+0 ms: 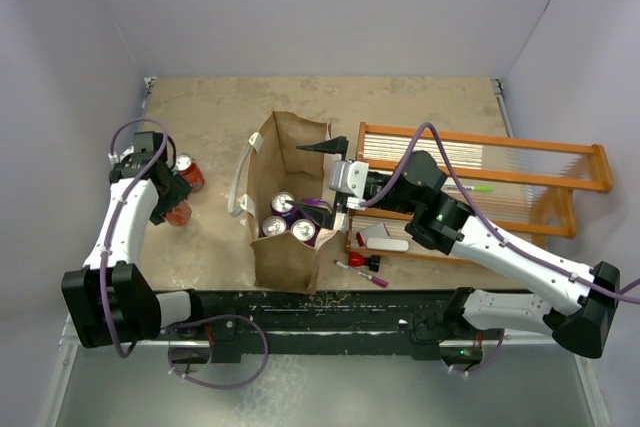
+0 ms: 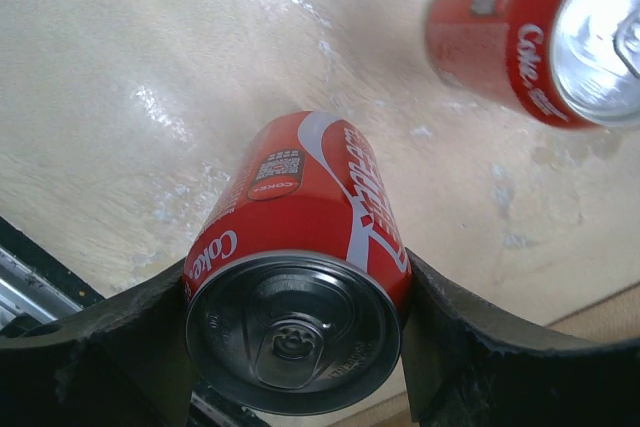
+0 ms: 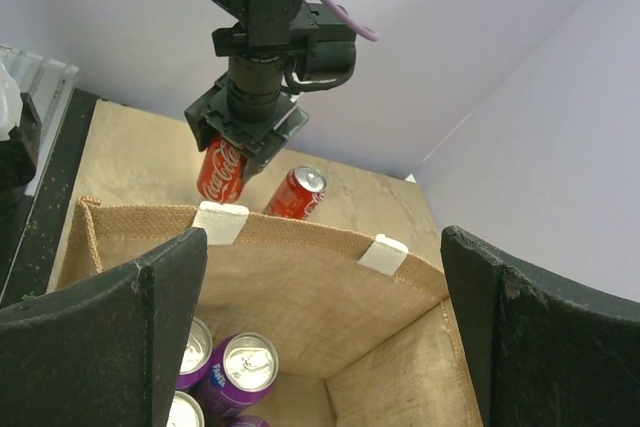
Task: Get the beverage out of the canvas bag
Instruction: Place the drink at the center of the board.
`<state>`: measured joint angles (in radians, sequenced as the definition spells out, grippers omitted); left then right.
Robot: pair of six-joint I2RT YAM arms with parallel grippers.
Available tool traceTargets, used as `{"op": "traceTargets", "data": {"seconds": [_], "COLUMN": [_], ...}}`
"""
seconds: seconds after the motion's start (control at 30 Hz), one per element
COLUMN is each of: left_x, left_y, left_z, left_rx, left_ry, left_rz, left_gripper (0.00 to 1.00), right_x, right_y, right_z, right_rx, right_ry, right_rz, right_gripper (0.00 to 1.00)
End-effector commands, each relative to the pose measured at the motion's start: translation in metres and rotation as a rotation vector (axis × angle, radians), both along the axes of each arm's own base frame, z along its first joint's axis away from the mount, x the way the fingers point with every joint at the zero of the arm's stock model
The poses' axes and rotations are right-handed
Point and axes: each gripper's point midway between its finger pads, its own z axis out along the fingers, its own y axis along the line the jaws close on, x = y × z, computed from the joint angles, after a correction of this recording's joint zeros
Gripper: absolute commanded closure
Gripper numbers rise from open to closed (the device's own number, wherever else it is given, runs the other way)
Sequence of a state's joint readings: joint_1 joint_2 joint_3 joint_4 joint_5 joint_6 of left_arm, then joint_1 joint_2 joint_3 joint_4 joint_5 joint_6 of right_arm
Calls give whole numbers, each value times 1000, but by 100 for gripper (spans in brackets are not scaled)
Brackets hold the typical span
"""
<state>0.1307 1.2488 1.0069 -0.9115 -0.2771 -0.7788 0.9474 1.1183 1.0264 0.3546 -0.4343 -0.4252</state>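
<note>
By the bench's left edge the left gripper clamps a red can; the right gripper gapes wide over the canvas bag

Light in the overhead view is bright, even and diffuse. The tall tan-brown canvas bag and the orange wooden-framed rack cast only soft, short shadows on the pale beige tabletop. The white walls read faintly lilac.

In the left wrist view, white glare streaks the tabletop. The red cola can is fairly sharp, its silver lid dim. A second red cola can at the upper right is blurred. The left gripper has black fingers that are soft and underexposed.

In the right wrist view, the right gripper shows its fingers as dark, near-featureless masses. The bag's interior is shaded, and the purple cans catch highlights on their lids.
</note>
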Motion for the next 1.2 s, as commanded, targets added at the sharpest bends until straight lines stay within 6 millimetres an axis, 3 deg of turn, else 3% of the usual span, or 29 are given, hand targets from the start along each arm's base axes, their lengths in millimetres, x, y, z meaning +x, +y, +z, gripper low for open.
{"op": "traceTargets", "data": {"seconds": [0.0,0.43,0.53,0.77,0.93,1.03,1.17], "left_x": [34,65,68,66,65,62,51], "left_y": [17,31,28,27,15,8,5], "left_z": [8,-16,-22,-26,-16,-5,17], "left_rx": [35,60,40,36,-30,-66,-64], "left_ry": [-152,-142,-140,-117,-114,-147,-178], "left_rz": [58,43,37,41,27,31,21], "left_gripper": [100,94,89,49,12,2,1], "right_x": [1,0,2,4,6,5,7], "right_y": [-9,-14,-13,-10,-8,-7,-3], "right_z": [13,16,0,-3,1,-4,-13], "right_rx": [33,35,7,-11,-42,-56,-72], "right_ry": [-40,-50,-34,-40,-51,-55,-47], "right_rz": [-36,-51,-53,-55,-55,-45,-42], "right_gripper": [0,0,0,0,0,0,0]}}
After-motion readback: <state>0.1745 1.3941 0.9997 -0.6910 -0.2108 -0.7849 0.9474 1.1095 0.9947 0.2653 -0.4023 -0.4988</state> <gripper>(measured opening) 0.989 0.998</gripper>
